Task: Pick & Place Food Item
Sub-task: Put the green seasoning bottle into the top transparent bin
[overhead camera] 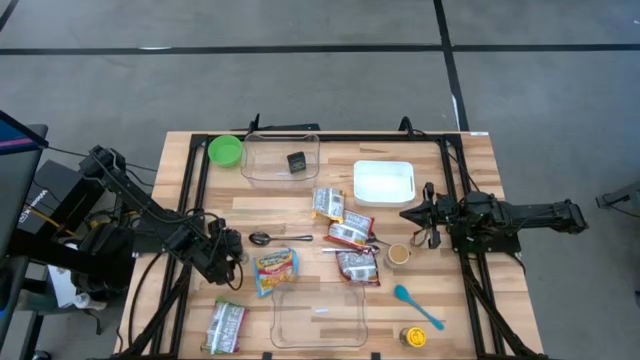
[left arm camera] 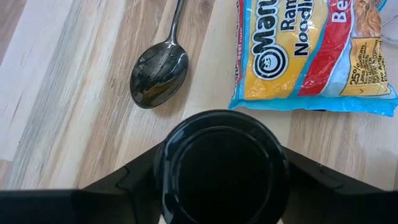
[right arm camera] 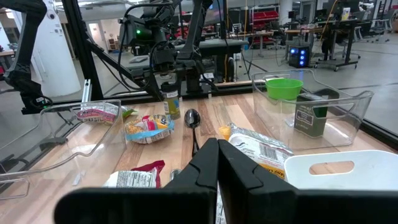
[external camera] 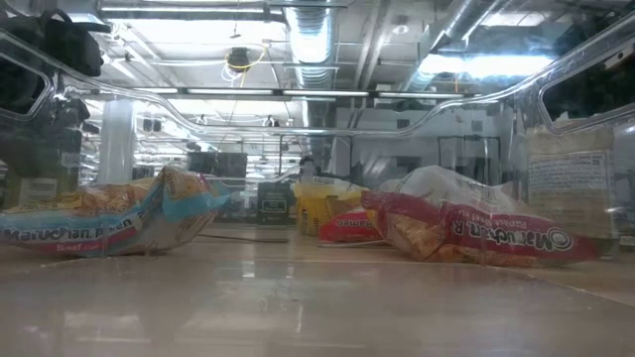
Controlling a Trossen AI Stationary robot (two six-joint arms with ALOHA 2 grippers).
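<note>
A small jar with a black lid (left arm camera: 221,155) and a yellow-green label (right arm camera: 171,104) stands near the table's left edge. My left gripper (left arm camera: 221,177) (overhead camera: 231,252) is part open around it. Just beyond the jar lie a metal spoon (left arm camera: 158,74) and a yellow-and-blue ramen packet (left arm camera: 311,50) (overhead camera: 275,270), both flat on the wood. My right gripper (overhead camera: 408,214) (right arm camera: 217,155) is shut on nothing and held level above the table's right side, beside a small cup (overhead camera: 399,254). My left gripper pinches the jar between its two fingers, one on each side of the black lid's rim (left arm camera: 169,158). The fingers slant down from the table's left side. The jar is upright, and in the right wrist view its base appears to be on the table.
Near the front edge stands a clear bin (overhead camera: 320,318). A second clear bin (overhead camera: 280,158) at the back holds a dark box. Also here are a green bowl (overhead camera: 225,150), a white tray (overhead camera: 383,182), more packets (overhead camera: 350,232) (overhead camera: 226,325), a teal spoon (overhead camera: 415,305) and a yellow jar (overhead camera: 412,337).
</note>
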